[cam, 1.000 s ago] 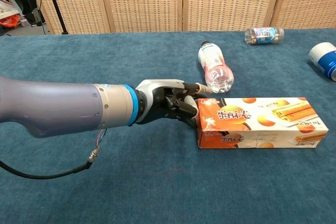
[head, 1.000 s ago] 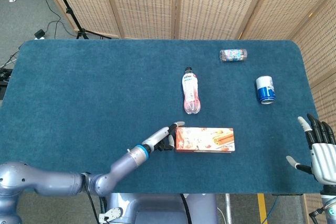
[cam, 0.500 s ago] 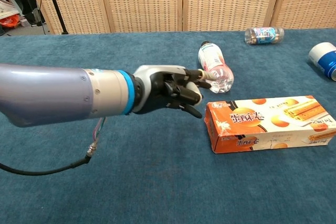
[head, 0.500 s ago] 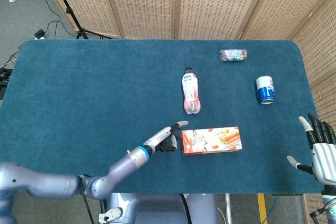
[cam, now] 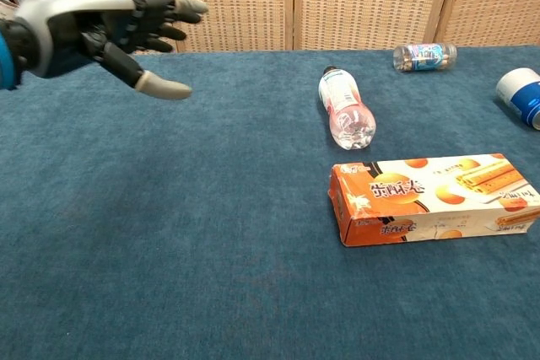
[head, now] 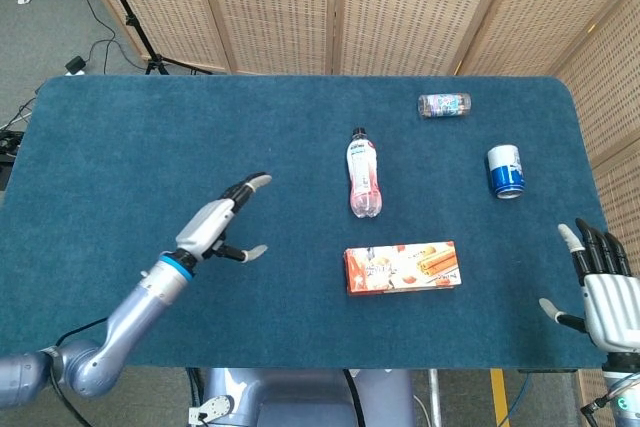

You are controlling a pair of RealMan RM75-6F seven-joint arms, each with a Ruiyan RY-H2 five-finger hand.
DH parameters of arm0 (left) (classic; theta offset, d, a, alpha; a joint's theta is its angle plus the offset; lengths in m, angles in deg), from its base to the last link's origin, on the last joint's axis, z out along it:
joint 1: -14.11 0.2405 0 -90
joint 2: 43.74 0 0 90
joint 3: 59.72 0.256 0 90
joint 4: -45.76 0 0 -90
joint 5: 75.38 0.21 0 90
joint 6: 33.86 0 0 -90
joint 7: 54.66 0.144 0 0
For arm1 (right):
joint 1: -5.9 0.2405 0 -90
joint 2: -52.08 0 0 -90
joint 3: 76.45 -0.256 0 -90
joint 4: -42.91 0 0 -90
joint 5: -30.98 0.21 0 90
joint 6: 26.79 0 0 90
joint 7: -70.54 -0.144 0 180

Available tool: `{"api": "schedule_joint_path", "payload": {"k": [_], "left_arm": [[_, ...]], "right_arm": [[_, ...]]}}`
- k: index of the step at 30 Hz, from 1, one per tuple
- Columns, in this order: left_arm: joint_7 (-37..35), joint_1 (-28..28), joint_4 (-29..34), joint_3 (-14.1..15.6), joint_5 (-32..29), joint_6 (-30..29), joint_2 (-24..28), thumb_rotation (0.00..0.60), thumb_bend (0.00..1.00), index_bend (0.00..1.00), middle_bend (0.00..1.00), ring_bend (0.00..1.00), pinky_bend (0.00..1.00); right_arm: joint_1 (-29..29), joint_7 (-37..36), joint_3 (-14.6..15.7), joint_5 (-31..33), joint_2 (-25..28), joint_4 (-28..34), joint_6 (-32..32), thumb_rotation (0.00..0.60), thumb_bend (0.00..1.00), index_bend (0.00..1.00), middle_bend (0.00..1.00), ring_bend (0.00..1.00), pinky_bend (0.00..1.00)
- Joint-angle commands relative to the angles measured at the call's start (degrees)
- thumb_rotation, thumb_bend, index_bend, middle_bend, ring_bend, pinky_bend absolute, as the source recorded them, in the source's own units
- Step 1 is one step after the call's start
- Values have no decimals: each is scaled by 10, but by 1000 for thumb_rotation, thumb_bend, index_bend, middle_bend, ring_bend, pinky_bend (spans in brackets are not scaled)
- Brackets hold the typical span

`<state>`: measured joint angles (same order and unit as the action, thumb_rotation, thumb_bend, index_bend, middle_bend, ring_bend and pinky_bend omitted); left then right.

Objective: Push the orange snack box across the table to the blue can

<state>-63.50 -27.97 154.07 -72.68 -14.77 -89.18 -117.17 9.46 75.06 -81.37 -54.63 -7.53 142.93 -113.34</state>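
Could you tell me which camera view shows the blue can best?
The head view: the blue can appears whole there, lying on the table's right side, beyond the orange snack box. The chest view catches only part of it, cut off at the right edge.

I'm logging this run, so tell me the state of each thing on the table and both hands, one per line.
Snack box: lying flat, untouched, apart from the can.
Blue can: on its side near the right edge.
Pink drink bottle: lying down, cap on, pointing away.
Small clear bottle: lying on its side at the far edge.
Left hand: open, lifted, holding nothing.
Right hand: open, fingers spread, holding nothing.
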Motion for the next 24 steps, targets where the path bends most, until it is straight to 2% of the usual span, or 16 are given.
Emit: {"api": "schedule_joint_path", "payload": {"k": [1,12,20,24], "left_arm": [[28,37,-1,16,40,-51,32,600,0,0,0,0,0],[15,118,-38,58,133,-140,103,600,0,0,0,0,0],[-19,205,-61,98,193,-237,147,600,0,0,0,0,0],[-41,236,-71,110,206,-270,155,600,0,0,0,0,0]], "right_arm": [[1,3,0,-1,-2,0,0,600,0,0,0,0,0],[15,10,10,-29,-6,-1,18,600,0,0,0,0,0],[74,-28,39,-116,15,12,98,600,0,0,0,0,0],[108,-45,42,-151,11,16,133,600,0,0,0,0,0]]}}
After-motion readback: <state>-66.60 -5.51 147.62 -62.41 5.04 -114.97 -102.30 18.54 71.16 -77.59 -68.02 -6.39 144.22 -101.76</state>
